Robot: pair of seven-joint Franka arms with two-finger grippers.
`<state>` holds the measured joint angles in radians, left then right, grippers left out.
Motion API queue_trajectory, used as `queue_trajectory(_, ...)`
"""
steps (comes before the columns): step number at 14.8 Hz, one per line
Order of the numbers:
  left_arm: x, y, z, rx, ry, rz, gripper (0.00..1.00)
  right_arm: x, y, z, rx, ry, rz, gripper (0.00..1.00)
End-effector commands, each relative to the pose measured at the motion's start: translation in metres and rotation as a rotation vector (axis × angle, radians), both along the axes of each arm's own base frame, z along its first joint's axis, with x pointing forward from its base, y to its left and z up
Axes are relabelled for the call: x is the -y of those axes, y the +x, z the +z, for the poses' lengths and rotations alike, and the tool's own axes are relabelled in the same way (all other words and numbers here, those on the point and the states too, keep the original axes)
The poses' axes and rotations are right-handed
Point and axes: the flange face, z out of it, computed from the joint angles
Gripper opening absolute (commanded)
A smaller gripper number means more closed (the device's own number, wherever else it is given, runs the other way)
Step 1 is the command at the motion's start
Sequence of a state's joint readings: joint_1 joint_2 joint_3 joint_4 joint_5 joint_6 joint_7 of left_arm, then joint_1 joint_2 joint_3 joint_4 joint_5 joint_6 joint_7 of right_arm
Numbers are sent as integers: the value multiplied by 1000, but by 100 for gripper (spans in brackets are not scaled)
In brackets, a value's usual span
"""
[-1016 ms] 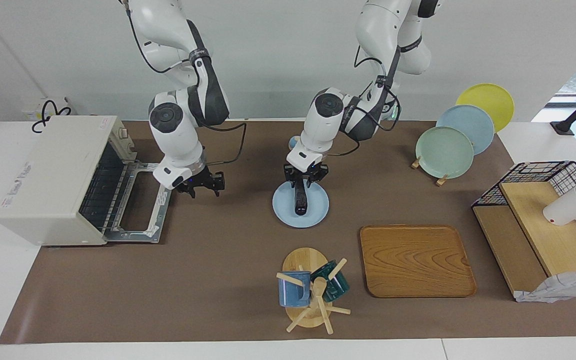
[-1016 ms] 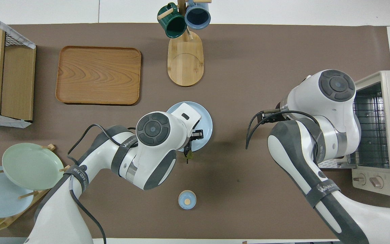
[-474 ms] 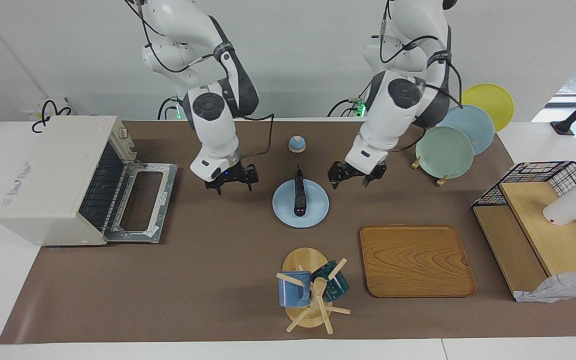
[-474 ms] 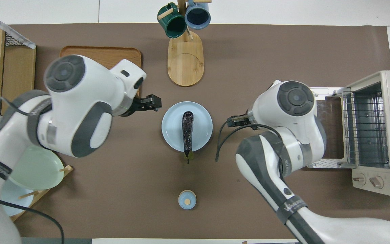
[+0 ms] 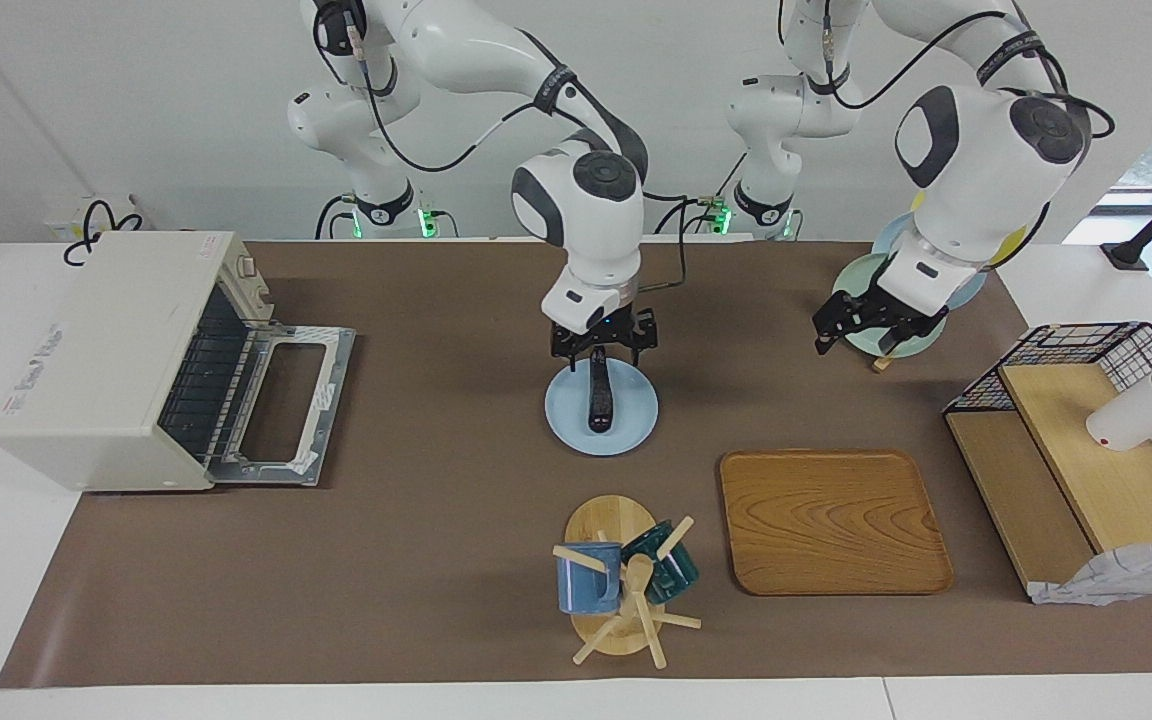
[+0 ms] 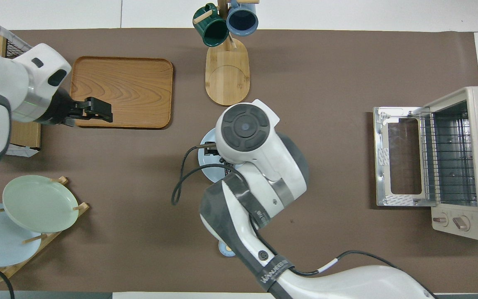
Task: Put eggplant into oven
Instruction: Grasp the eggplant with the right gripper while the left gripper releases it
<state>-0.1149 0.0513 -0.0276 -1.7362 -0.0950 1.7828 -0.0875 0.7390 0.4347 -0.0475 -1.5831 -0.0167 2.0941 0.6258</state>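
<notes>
The dark purple eggplant [image 5: 599, 397] lies on a light blue plate [image 5: 636, 420] in the middle of the mat, its stem end toward the robots. My right gripper [image 5: 603, 347] is well above that end, open, and does not touch it. In the overhead view the right arm hides the eggplant and only the plate's rim [image 6: 205, 160] shows. The cream oven [image 5: 106, 350] stands at the right arm's end of the table with its door [image 5: 281, 400] folded down and its rack [image 6: 450, 158] bare. My left gripper [image 5: 871, 330] is open and empty, raised beside the plate rack.
A mug tree [image 5: 621, 590] with a blue and a green mug stands farther from the robots than the plate. A wooden tray [image 5: 831, 520] lies beside it. A rack of plates [image 5: 891, 300] and a wire basket with wooden shelves [image 5: 1086, 450] stand at the left arm's end.
My left gripper let go of the eggplant and swung away to the plate rack. My right gripper moved from the oven door to above the eggplant.
</notes>
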Motion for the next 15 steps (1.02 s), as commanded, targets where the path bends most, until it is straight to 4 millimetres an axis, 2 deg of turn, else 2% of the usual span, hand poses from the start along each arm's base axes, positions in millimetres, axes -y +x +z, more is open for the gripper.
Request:
queue_trajectory(1,1,-22,23,-16,68,-50,100,-24,11,-36,70,17,13,100)
queue_trajectory(2,0,-28,27,-23,71,-54,100,-34,6,-50,67,-1,25,100)
queue_trajectory(3,-1,-35,32,-31,73,-55,100,-53,-4,-62,62,-10,28,97)
queue_trajectory(4,-2,-43,34,-49,78,-56,100,-84,-29,-86,59,-32,36,90)
queue_trajectory(5,-2,-47,34,-62,80,-57,100,-92,-28,-84,87,-45,53,84)
queue_trajectory(7,-3,-51,35,-79,83,-50,100,-89,-23,-80,117,-54,58,63)
queue_trajectory(9,-6,-53,46,-89,81,-48,100,-90,-26,-82,110,-60,60,52)
queue_trajectory(11,-6,-53,62,-102,84,-50,100,-88,-27,-86,102,-70,62,26)
queue_trajectory(12,-6,-51,71,-102,83,-53,100,-88,-27,-85,103,-71,64,18)
queue_trajectory(15,-6,-47,74,-101,83,-54,100,-85,-31,-99,100,-83,77,15)
